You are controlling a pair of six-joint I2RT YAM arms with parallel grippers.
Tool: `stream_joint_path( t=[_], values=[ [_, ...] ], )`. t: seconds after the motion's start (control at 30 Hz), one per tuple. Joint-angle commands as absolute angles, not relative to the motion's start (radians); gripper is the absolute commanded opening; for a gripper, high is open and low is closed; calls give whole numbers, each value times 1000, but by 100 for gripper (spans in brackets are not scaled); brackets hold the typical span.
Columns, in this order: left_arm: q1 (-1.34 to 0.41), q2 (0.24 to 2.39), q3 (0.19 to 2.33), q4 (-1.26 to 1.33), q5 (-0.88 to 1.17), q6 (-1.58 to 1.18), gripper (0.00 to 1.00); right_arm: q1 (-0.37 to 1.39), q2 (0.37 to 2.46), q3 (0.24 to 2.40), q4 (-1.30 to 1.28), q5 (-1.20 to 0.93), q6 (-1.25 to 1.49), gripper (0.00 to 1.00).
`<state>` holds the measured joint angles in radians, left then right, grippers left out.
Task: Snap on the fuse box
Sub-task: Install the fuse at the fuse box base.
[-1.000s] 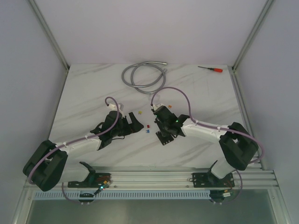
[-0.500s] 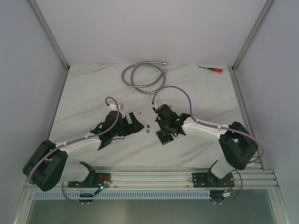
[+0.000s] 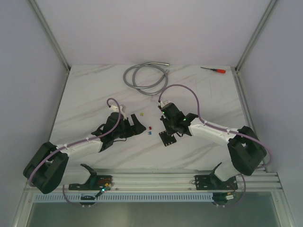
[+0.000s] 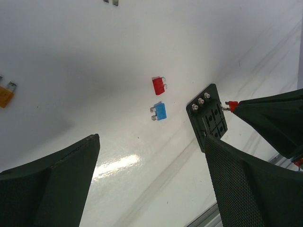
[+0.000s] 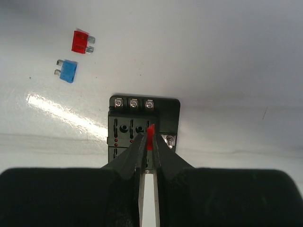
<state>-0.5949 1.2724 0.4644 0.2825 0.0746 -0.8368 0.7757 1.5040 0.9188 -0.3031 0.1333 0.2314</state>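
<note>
Fuse box (image 3: 166,139) location: flat on the white marbled table (image 3: 94,94), near the front edge, just ahead of the right arm's wrist. It is a small black block. The right wrist view shows three screws (image 5: 134,103) in a row along its far edge, slot rows on its face and tiny red dots beside the slots. Any print on the face is too small to read.

Right gripper (image 3: 165,129): positioned directly over the box, jaws drawn narrow and clamped on a red blade fuse (image 5: 150,135). The fuse tip stands over the slot row beside a single screw (image 5: 168,139). Whether it sits in a slot cannot be told.

Left gripper (image 4: 151,139): jaws spread wide, nothing between them, to the left of the box and apart from it.

Loose parts on the table between the two grippers:
- blue fuse (image 5: 67,71), left of the box;
- second red fuse (image 5: 81,41), just beyond the blue one, not touching it;
- orange fuse (image 3: 141,114), farther back, near the left gripper.

No rating numbers can be read on any fuse.

Far side of the table: a coiled grey hose (image 3: 144,75) at centre and a red-handled screwdriver (image 3: 213,69) near the right rear corner, well apart from each other.
</note>
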Motion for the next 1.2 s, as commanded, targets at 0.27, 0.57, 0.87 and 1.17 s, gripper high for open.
stream_joint_path(
  t=[0.27,0.57,0.87,1.17],
  values=[
    [-589,1267,485,265,90,-833,100,755,1477,864,-255,53,251,6],
    [-589,1264,485,265,90,-834,100,714,1449,822,-207,0,260,4],
    [-589,1267,488,265,92,-835,100,697,1425,801,-179,-26,274,3],
    [-589,1270,489,264,94,-834,100,683,1432,787,-159,-48,273,3]
  ],
)
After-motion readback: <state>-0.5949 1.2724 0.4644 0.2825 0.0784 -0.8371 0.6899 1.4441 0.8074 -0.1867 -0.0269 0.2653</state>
